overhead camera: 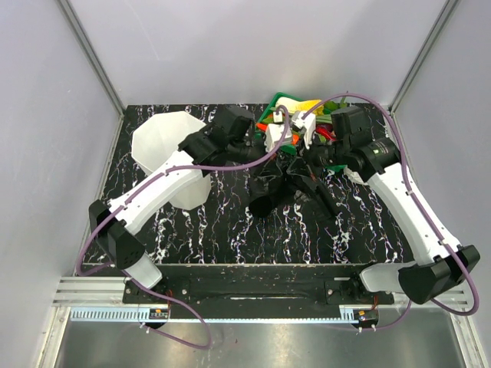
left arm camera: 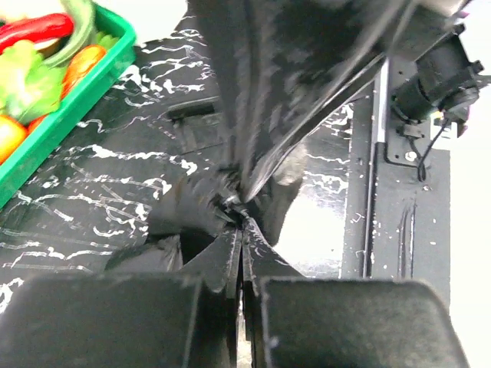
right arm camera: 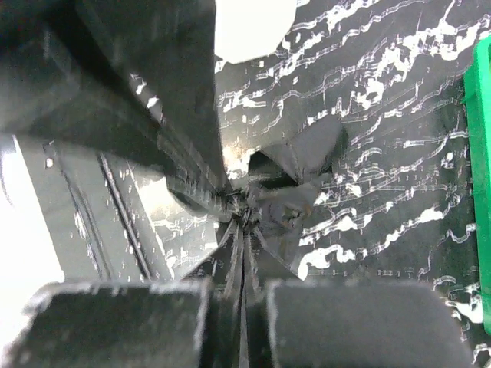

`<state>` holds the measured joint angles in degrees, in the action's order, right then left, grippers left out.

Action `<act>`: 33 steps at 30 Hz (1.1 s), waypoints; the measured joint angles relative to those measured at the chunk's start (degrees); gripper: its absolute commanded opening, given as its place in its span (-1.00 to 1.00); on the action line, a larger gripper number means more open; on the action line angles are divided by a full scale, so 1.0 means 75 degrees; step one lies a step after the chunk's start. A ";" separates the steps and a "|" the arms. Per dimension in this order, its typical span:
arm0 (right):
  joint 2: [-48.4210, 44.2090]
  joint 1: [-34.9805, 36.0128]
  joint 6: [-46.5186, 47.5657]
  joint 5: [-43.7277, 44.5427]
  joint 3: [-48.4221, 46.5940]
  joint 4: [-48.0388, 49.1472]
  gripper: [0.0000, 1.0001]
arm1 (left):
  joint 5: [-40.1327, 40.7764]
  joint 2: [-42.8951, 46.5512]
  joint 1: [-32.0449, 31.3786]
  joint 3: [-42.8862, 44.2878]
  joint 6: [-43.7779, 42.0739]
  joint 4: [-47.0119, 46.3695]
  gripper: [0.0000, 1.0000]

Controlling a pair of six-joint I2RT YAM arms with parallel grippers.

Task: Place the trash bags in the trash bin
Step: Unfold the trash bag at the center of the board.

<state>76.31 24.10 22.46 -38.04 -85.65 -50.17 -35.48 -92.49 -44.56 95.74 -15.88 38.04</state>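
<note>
One crinkled black trash bag hangs stretched between both grippers over the middle of the marble table. My left gripper is shut on a pinch of its film, and the sheet rises taut away from the fingers. From the other side, my right gripper is shut on a bunched fold, with more film puffed out beyond it. The translucent white trash bin stands at the back left, behind the left arm. A corner of the bin also shows in the right wrist view.
A green tray of vegetables sits at the back centre, just behind both grippers; its rim shows in the left wrist view and at the right edge of the right wrist view. Grey walls close in the table.
</note>
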 measured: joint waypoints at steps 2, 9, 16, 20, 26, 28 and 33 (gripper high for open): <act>-0.0163 0.0000 0.0064 0.0067 0.0108 -0.0038 -1.00 | 0.0058 0.0003 0.0172 0.0000 0.0000 -0.0003 -1.00; -0.0385 0.0073 0.0376 0.0055 0.0303 -0.0134 -0.93 | 0.0254 0.0020 0.0449 0.0003 0.0122 -0.0294 -1.00; -0.0385 0.0073 0.0411 0.0143 0.0373 -0.0154 -0.72 | 0.0189 0.0020 0.0449 0.0000 0.0023 -0.0286 -1.00; -0.0373 0.0073 0.0364 0.0140 0.0382 -0.0149 -0.77 | 0.0090 0.0020 0.0437 -0.0020 -0.0117 -0.0277 -1.00; -0.0175 0.0041 0.0312 0.0052 0.0338 -0.0157 -0.66 | 0.0067 0.0020 0.0297 -0.0070 -0.0329 -0.0090 -1.00; -0.0152 0.0041 0.0289 0.0070 0.0326 -0.0149 -0.53 | 0.0073 0.0020 0.0300 -0.0070 -0.0373 -0.0026 -1.00; -0.0198 0.0029 0.0262 0.0277 0.0388 -0.0041 -0.37 | 0.0076 0.0020 0.0283 -0.0070 -0.0460 -0.0017 -1.00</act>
<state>74.83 24.32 24.43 -35.97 -82.74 -50.48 -34.92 -92.33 -42.44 95.22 -19.33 37.91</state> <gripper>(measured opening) 0.291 0.012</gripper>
